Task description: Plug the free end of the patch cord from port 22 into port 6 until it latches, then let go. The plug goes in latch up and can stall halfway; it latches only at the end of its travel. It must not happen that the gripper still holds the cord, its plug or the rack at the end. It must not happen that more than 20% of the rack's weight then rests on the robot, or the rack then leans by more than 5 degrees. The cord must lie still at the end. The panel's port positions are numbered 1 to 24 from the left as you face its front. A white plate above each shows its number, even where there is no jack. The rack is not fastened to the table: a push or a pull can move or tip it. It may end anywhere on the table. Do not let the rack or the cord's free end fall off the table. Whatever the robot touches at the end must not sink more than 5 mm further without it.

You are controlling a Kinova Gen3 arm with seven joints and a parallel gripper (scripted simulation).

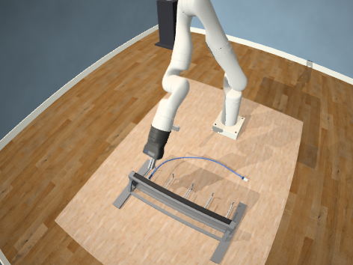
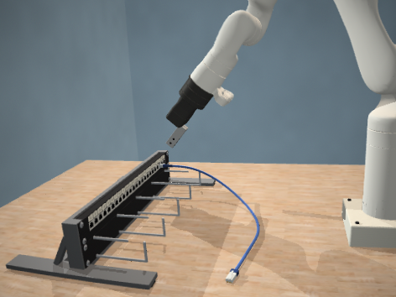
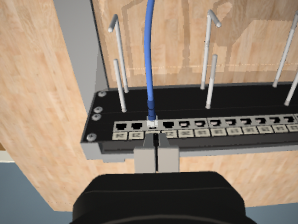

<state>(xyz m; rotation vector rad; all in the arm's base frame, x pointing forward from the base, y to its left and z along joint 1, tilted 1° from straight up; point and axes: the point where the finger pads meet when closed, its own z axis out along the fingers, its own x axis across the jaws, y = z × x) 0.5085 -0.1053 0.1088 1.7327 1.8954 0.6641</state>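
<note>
My gripper (image 1: 149, 169) (image 2: 170, 145) (image 3: 156, 146) is shut and empty. Its tips are just above the panel's top edge, by port 22; whether they touch cannot be told. The blue cord (image 1: 194, 157) (image 2: 252, 205) (image 3: 148, 55) has one plug (image 3: 152, 121) seated in port 22. It arcs down to the table, where its free clear plug (image 1: 245, 179) (image 2: 231, 275) lies in front of the rack (image 1: 179, 200) (image 2: 73, 243) (image 3: 75, 30). The rack stands upright on its feet. Port 6 lies toward the panel's other end, outside the wrist view.
Wire cord guides (image 1: 191, 187) (image 2: 164, 226) (image 3: 205, 50) stick out from the panel front. The rack's flat feet (image 1: 224, 245) (image 2: 126, 274) rest on the table (image 1: 90, 209) (image 2: 315, 268). The arm's base (image 1: 226, 129) (image 2: 373, 232) stands beyond the cord.
</note>
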